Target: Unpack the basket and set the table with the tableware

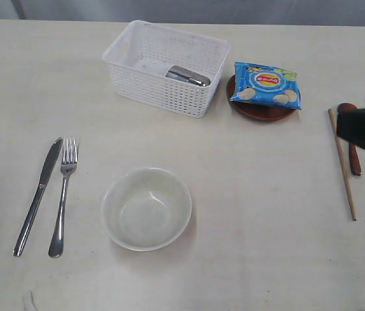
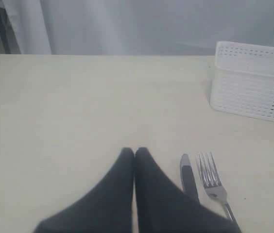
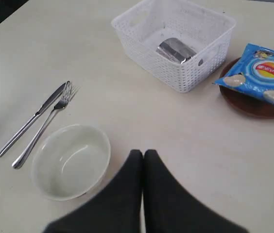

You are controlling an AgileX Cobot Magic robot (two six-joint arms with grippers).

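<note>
- Both hands were empty. The left gripper (image 2: 134, 153) had its jaws pressed together over bare table (image 1: 266, 246), just beside the knife (image 1: 38, 194) and fork (image 1: 63, 197) near the left edge. The right gripper (image 3: 143, 154) was likewise closed on nothing, above the table near the bowl (image 1: 146, 207), which sat toward the near edge.
- The cup (image 1: 188, 76) lay on its side inside the basket (image 1: 163, 97), which stood near the far edge. It appeared to be the only item not yet unpacked.
- Risk: the closed right jaws would need to part before entering. A finger catching the perforated wall could drag or tip the light basket.
- Risk: the cup was smooth and round, so an off-centre pinch could let it roll or slip.
- Risk: the chips bag (image 1: 265, 84) rested on the plate (image 1: 260, 111) just beside the basket. Moving the plate could slide the bag off.
- Risk: the right arm hung over the spoon (image 1: 354, 162) and chopsticks (image 1: 345, 175) near the right edge. A low sweep could scatter them.
- Only the exterior view showed the spoon and chopsticks. It did not show the left gripper's jaws.
- The right wrist view looked down onto the cup.
- The left wrist view showed only the basket's outer wall and omitted the bowl.
</note>
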